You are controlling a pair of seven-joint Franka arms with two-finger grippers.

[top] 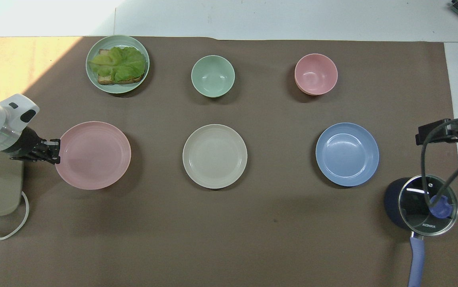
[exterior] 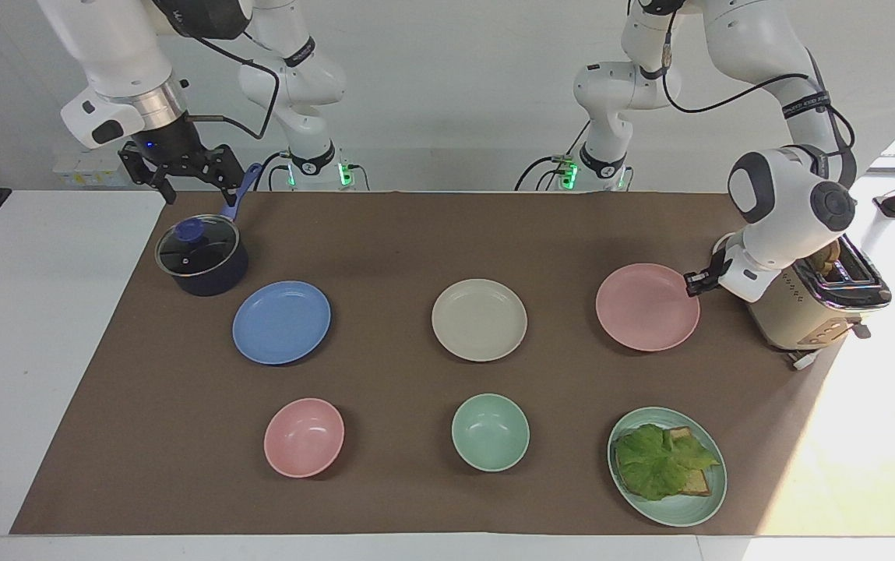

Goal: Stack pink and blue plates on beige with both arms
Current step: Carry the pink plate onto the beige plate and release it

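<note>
Now the pink plate (exterior: 647,306) is clear of the brown mat (exterior: 385,234), raised and roughly level at the left arm's end of the table, with its shadow on the mat beneath it. The left gripper (exterior: 694,281) pinches its rim on the edge toward the toaster (exterior: 801,315), fingertips pressed together on the lip. That arm comes down from its base in a high arch, its wrist bent low so the gripper points nearly straight down over the gap between toaster and plate; in the overhead view the gripper (top: 52,146) meets the plate (top: 93,155) at its outer edge.

Beside the pink plate, at the middle of the mat, the beige plate (exterior: 479,319) lies flat with nothing on it. Next along, toward the right arm's end, the blue plate (exterior: 282,322) lies flat too, well apart from the beige one.

The right gripper (exterior: 182,175) hangs with its fingers spread, pointing down over the mat's corner beside the lidded dark pot (exterior: 202,257); its arm waits there, forearm nearly upright.

Farther from the robots runs a second row: a pink bowl (exterior: 304,437), a green bowl (exterior: 490,432), and a green plate (exterior: 669,510) carrying toast with a lettuce leaf (exterior: 659,460).
</note>
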